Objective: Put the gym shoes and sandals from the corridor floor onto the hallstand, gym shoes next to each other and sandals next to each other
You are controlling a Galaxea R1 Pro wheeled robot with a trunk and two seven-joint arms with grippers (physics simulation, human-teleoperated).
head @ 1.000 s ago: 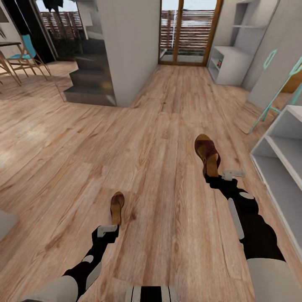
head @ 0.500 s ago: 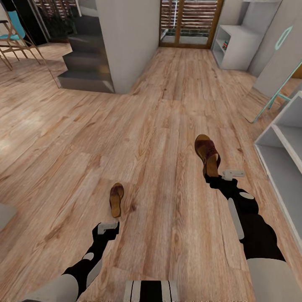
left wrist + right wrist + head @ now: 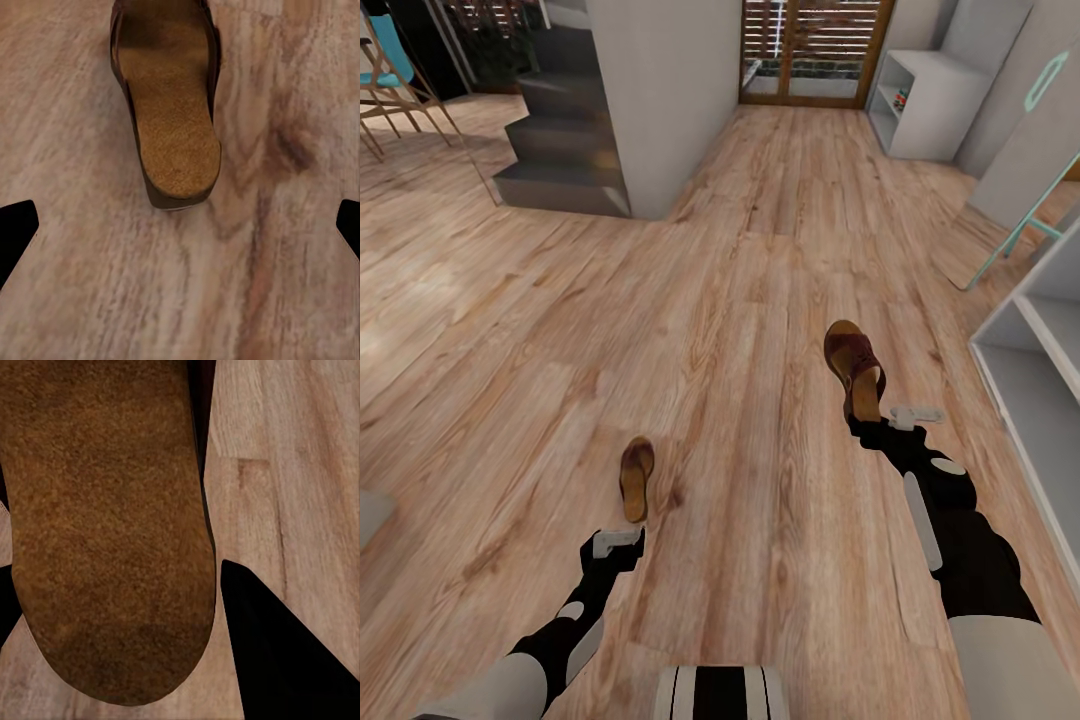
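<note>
two brown sandals show on or over the wood floor, with the white rack as the landmark at the floor's edge. the nearer sandal is just beside the rack's open shelves, its heel between the fingers of the right gripper, held at the heel end. the right wrist view adds what the head view hides: the tan footbed sits right up against the camera with a dark finger close along one side of it, so this gripper is clenched on the sandal. whether the sole touches the floor cannot be told.

the far sandal lies flat on the floor, well apart from the rack, heel toward the left gripper. the head view shows that gripper just short of the heel, not touching. the left wrist view makes the state clear: both black fingertips stand wide at the frame's edges, released, with the sandal's heel ahead of them and bare planks between.

beyond the rack stand a white shelf unit and a glass door.
</note>
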